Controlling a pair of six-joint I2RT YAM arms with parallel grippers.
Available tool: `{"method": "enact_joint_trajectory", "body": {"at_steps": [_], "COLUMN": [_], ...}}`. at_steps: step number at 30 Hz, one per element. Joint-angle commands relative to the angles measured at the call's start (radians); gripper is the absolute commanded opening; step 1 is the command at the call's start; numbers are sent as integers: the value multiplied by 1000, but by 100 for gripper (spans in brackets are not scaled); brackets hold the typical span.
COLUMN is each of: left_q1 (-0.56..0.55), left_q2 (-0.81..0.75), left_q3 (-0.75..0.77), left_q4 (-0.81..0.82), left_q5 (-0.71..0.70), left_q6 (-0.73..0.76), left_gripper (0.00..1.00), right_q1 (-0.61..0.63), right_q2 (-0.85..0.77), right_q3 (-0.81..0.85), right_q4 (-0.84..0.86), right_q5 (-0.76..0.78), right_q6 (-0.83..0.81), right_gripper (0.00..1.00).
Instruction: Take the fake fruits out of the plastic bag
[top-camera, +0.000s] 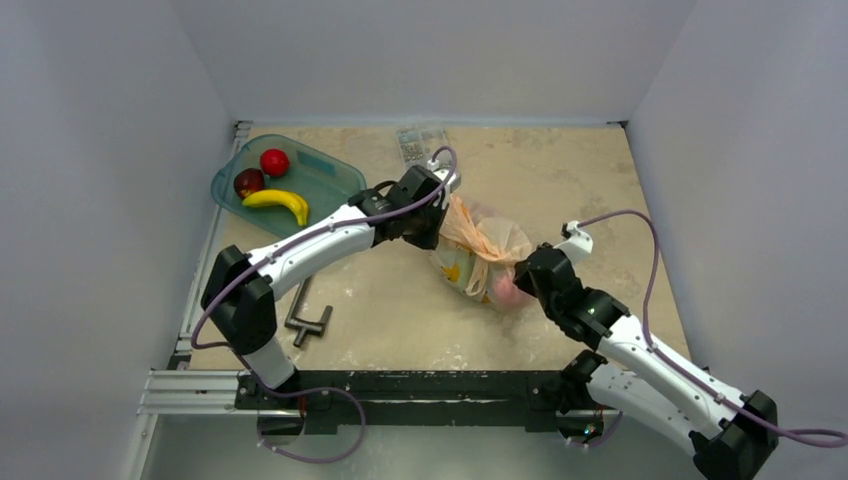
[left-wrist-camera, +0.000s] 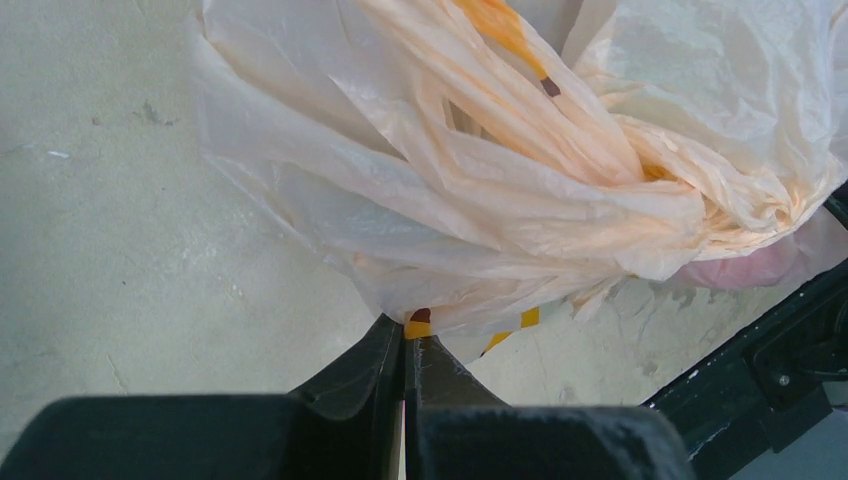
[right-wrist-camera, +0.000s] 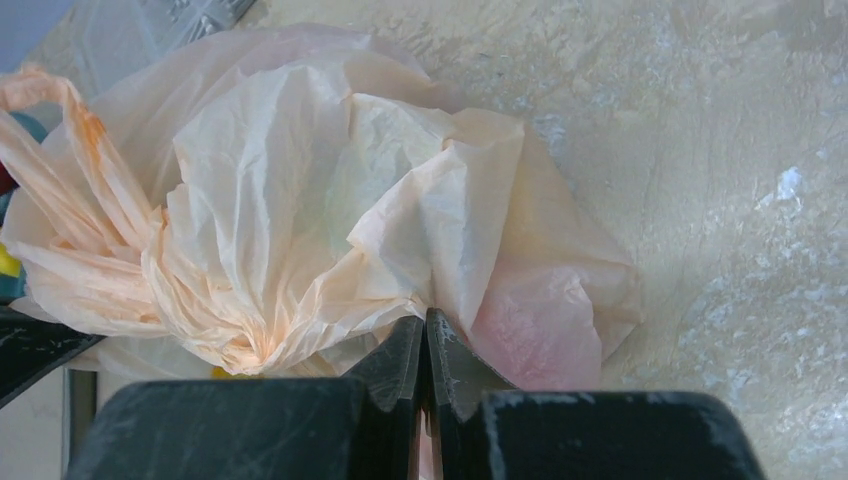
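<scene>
Left arm (top-camera: 318, 243), right arm (top-camera: 622, 338): jaws clamped.

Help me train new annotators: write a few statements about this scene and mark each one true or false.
1. The banana lies in the teal tray. True.
2. Both grippers hang open above the bag. False: the left gripper and the right gripper are each shut on the plastic bag.
3. The metal clamp sits inside the tray. False: it lies on the table, apart from the tray.
4. A pink rounded shape shows through the bag beside the right gripper. True.
</scene>
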Motion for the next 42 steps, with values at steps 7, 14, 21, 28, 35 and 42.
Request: {"method": "enact_joint_trajectory", "body": {"at_steps": [7, 14, 21, 28, 35, 42], "left_q1": [2, -68, -147, -149, -131, -124], "left_q2": [-257, -207, -100, -82, -108, -87], "left_q3": [-158, -103, -50, -39, -57, -75], "left_q4": [255, 194, 134, 121, 153, 194], "left_q5": [133, 13, -246, -270, -254, -195], "left_q6": [120, 184, 185, 166, 148, 158], "left_gripper": [43, 68, 81, 75, 80, 51], "right_q1": [-6, -6, -5, -5, -5, -4], "right_q2": [41, 40, 16, 2, -11, 0], "right_q3": [85, 67, 16, -15, -20, -32], "right_q4": [164, 251, 299, 306, 294, 321], "right_q5": [-245, -450, -516, -531, -538, -566], "right_q6": [-483, -591, -569, -557, -554, -549], "right_gripper": [0, 0, 0, 0, 0, 0]}}
